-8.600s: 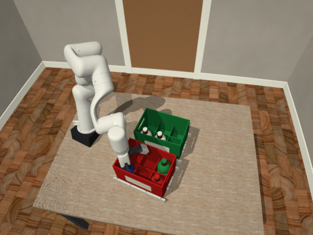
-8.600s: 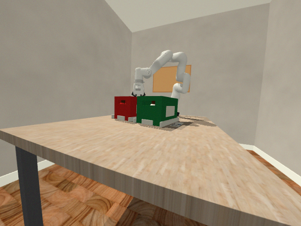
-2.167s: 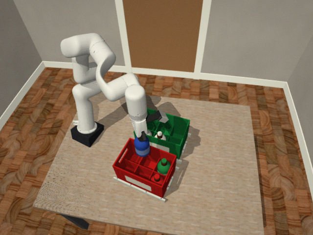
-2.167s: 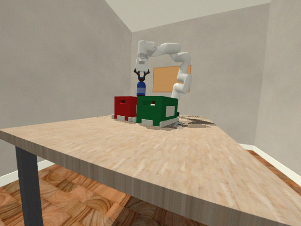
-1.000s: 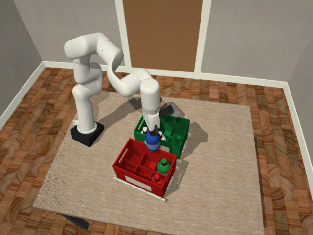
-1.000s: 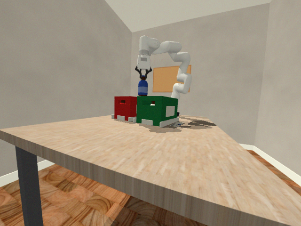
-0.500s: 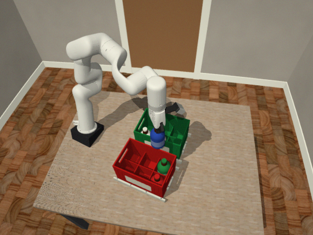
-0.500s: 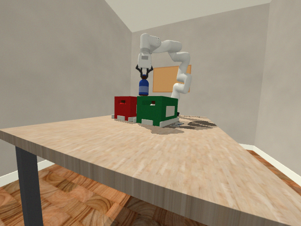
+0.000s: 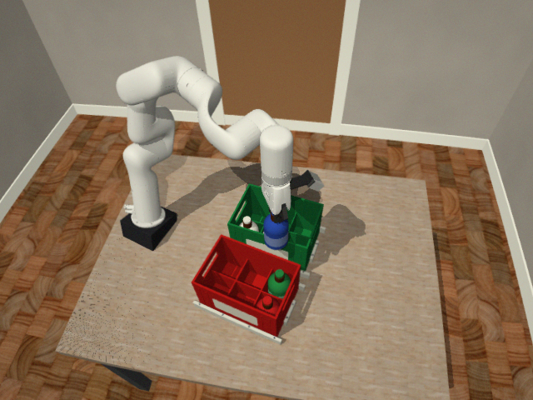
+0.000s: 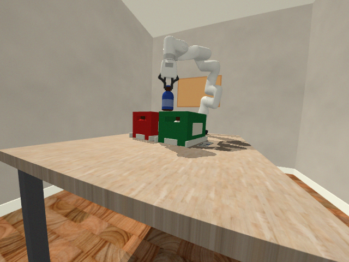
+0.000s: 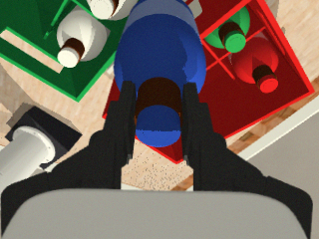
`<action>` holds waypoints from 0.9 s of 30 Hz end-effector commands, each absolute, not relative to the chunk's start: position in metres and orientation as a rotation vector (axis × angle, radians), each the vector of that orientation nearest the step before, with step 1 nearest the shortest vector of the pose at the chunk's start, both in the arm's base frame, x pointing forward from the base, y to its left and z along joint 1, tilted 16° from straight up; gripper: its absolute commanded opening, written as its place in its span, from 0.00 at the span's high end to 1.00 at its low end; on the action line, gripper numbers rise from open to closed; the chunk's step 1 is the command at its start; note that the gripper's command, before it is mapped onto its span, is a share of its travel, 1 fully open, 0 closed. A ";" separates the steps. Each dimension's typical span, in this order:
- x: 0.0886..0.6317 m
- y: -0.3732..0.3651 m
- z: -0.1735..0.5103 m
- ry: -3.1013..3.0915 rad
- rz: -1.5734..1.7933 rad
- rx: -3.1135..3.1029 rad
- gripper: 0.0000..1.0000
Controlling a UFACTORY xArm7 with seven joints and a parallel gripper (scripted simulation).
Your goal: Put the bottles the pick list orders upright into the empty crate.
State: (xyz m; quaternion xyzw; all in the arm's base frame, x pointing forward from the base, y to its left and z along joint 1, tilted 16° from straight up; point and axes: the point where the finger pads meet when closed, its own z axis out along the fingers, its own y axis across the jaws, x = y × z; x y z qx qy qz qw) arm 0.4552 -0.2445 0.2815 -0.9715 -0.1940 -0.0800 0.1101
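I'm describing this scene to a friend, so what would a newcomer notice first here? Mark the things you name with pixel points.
Probably the blue bottle (image 9: pixel 276 232) (image 10: pixel 167 100) (image 11: pixel 159 55), hanging upright from the gripper (image 9: pixel 280 213) (image 10: pixel 168 87) (image 11: pixel 159 99) above the crates. Next, the red crate (image 9: pixel 236 312) (image 10: pixel 138 128) (image 11: pixel 234 112) and green crate (image 9: pixel 238 234) (image 10: pixel 173 131) (image 11: pixel 75 95), side by side on the table (image 9: pixel 366 301) (image 10: pixel 140 169) (image 11: pixel 150 166).

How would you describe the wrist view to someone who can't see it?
A black pincer grips a blue bottle by its neck. Behind are a green crate with two white bottles and a red crate with a green and a red bottle.
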 end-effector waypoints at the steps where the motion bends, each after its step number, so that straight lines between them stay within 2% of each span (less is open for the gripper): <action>1: 0.462 -0.242 0.286 -0.569 -0.241 -2.859 1.00; 27: 0.500 -0.219 0.296 -0.569 -0.241 -2.859 1.00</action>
